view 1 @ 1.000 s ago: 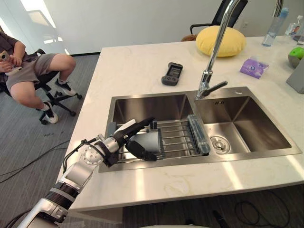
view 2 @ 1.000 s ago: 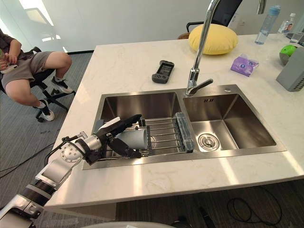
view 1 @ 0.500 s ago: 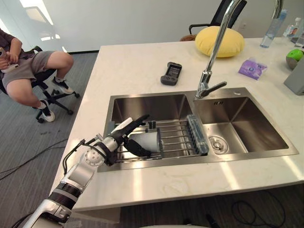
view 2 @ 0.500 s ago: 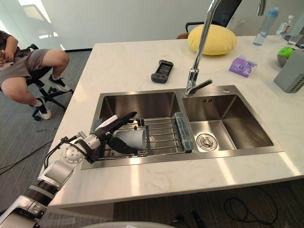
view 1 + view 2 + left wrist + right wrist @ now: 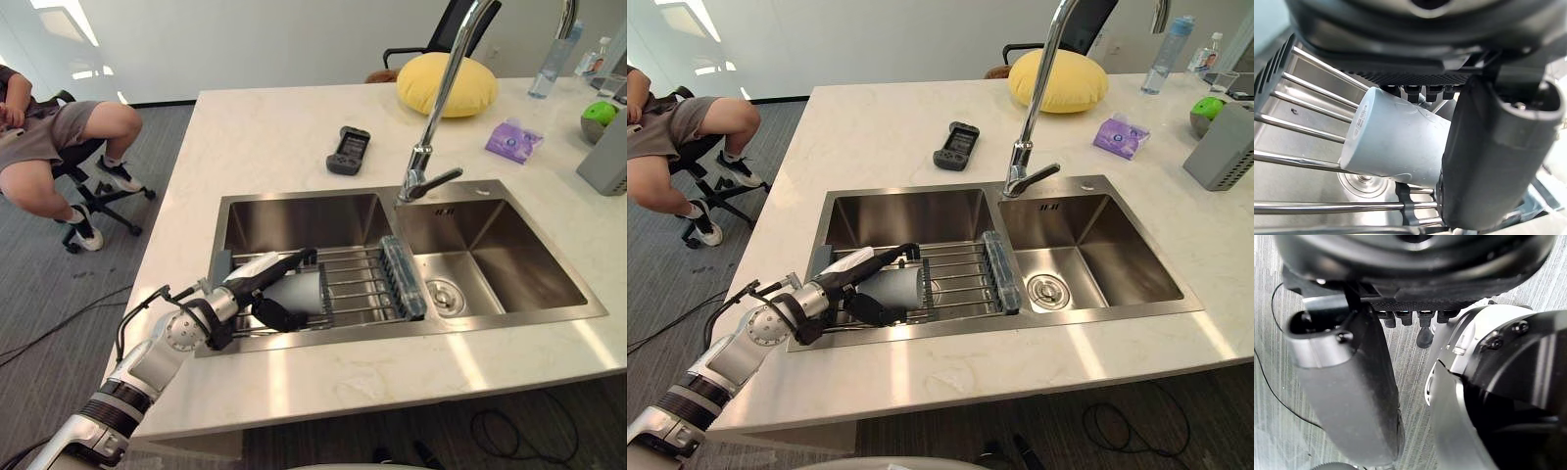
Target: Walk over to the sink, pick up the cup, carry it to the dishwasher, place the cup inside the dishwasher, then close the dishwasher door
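One cup (image 5: 302, 291) lies sideways on the sink rack (image 5: 364, 285). The left hand (image 5: 242, 289) straddles it, fingers (image 5: 287, 261) straight above, thumb below.

Half-masked by the dark left hand (image 5: 227, 299): near side of the pale grey plastic cup (image 5: 302, 292). Cropped at twelve o'clock, spout of the tall chrome tap (image 5: 438, 113); at ten, the seated person (image 5: 54, 157); at two, the grey box (image 5: 609, 147).
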Motion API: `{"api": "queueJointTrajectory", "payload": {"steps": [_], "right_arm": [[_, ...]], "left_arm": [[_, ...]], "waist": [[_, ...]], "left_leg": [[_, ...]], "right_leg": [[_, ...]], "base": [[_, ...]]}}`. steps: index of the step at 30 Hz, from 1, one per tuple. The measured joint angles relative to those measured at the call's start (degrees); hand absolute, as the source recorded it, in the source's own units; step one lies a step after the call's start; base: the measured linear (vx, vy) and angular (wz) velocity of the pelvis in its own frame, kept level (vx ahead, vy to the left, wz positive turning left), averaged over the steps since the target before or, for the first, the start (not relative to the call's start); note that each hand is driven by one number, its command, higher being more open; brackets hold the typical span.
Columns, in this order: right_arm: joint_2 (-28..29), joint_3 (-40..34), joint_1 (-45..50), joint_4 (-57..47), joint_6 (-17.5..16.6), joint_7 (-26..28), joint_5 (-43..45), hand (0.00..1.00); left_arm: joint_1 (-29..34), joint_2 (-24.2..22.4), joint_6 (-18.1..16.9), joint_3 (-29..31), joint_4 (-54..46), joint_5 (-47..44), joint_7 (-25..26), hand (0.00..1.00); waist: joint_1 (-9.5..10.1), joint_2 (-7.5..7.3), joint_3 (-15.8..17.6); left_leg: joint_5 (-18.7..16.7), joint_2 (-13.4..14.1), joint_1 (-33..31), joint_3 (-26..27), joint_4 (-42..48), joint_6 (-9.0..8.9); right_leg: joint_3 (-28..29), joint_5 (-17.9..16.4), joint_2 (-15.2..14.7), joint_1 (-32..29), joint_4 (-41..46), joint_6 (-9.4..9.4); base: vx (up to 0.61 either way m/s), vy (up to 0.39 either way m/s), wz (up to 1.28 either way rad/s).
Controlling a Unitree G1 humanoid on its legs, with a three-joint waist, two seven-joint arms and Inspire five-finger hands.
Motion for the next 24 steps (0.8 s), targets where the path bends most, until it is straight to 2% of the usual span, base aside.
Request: {"api": "queueJointTrajectory", "payload": {"steps": [5, 10, 19, 24], "right_arm": [[-0.46, 0.66, -0.01, 0.03, -0.06, -0.33, 0.33, 1.00], [-0.72, 1.09, -0.06, 0.05, -0.04, -0.88, 0.35, 1.00], [-1.38, 2.29, -0.08, 0.07, 0.29, -1.60, 0.45, 1.00], [-1.53, 2.29, -0.02, 0.05, 0.36, -1.74, 0.46, 1.00]], "left_arm": [[-0.11, 1.54, -1.07, -0.74, -0.70, 1.06, -1.49, 1.00], [-2.94, 3.33, 0.23, -3.20, -0.74, 1.06, -4.75, 1.00], [-5.55, 4.65, 1.28, -5.73, -0.55, 1.09, -6.35, 1.00], [-9.21, 5.87, 1.51, -8.97, 0.72, 1.06, -8.21, 1.00]], "waist": [[-0.04, 0.31, -0.34], [-0.22, 0.60, -0.95], [-0.96, 0.76, -1.01], [-1.42, 1.36, -1.11]], "left_leg": [[0.00, 0.00, -0.33, -0.03, 0.12, 0.00], [0.00, -0.06, -0.52, -0.03, 0.13, 0.00], [-0.05, -0.15, -0.37, 0.51, 0.13, -0.07], [-0.14, -0.20, -0.23, 1.59, 0.11, -0.18]], "right_leg": [[-0.02, 0.00, 0.01, -0.25, 0.00, 0.00], [0.00, 0.00, 0.01, -0.46, 0.00, -0.01], [0.39, 0.04, 0.04, -0.54, -0.01, -0.08], [1.46, 0.27, 0.04, -1.00, -0.02, -0.28]], "base": [[0.00, 0.000, 0.00], [0.00, 0.000, 0.00], [0.00, 0.000, -0.01], [-0.03, -0.013, -0.11]]}}
